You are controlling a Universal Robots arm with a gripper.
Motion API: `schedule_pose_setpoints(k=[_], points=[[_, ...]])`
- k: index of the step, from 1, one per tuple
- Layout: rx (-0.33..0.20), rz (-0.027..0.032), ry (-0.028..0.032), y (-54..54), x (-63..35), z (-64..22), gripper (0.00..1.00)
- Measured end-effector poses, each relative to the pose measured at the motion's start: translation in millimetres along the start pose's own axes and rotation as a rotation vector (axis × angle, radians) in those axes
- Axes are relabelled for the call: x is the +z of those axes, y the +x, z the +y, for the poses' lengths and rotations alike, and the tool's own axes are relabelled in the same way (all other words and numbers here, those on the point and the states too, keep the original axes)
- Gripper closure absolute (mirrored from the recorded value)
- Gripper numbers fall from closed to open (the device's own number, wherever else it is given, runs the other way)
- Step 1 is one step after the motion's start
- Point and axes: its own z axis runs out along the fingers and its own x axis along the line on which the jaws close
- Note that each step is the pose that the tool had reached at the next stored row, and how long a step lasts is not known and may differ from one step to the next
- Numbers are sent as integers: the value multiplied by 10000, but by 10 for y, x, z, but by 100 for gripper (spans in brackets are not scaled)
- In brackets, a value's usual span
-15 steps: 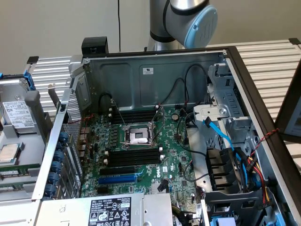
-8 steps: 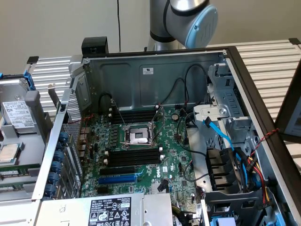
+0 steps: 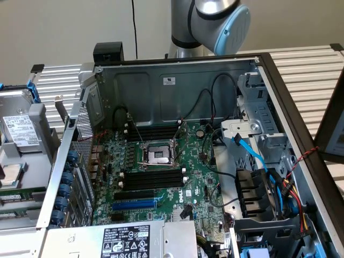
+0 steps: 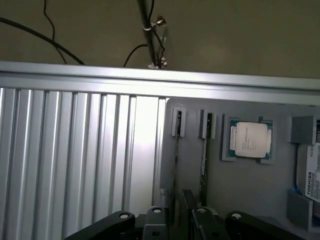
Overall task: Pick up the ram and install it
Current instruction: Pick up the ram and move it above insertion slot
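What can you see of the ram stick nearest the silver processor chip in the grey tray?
The long, thin green ram stick stands on edge in a slot of the flat grey plastic tray, so just its narrow, dark greenish edge shows. One end sits in a pale clip; the other is hidden. A second like stick lies parallel beside it, apart.

Exterior above open case [image 3: 161,97], wrist over tray [image 4: 250,187]

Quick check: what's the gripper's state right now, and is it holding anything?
Gripper: open, holding nothing, still well away from the ram.
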Motion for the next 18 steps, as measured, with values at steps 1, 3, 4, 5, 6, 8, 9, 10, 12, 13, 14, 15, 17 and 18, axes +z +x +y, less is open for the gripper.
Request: schedule_pose_setpoints(k=[1, 3, 4, 5, 6, 8, 9, 10, 12, 13, 14, 15, 17, 18], points=[[0, -2, 2, 5, 17, -47, 75], [0, 0, 0, 13, 48, -136, 75], [0, -1, 2, 15, 65, -179, 75], [0, -4, 5, 15, 85, -199, 75], [1, -2, 2, 14, 103, -199, 75], [0, -1, 1, 8, 137, -201, 75], [0, -2, 2, 4, 156, -202, 75], [0, -2, 1, -1, 174, -202, 75], [0, 2, -2, -21, 209, -168, 75], [-1, -1, 0, -31, 229, -127, 75], [0, -2, 2, -42, 250, -82, 75], [-1, -1, 1, -50, 269, -44, 75], [-2, -2, 4, -48, 308, -31, 75], [-1, -1, 2, -38, 326, -31, 75]])
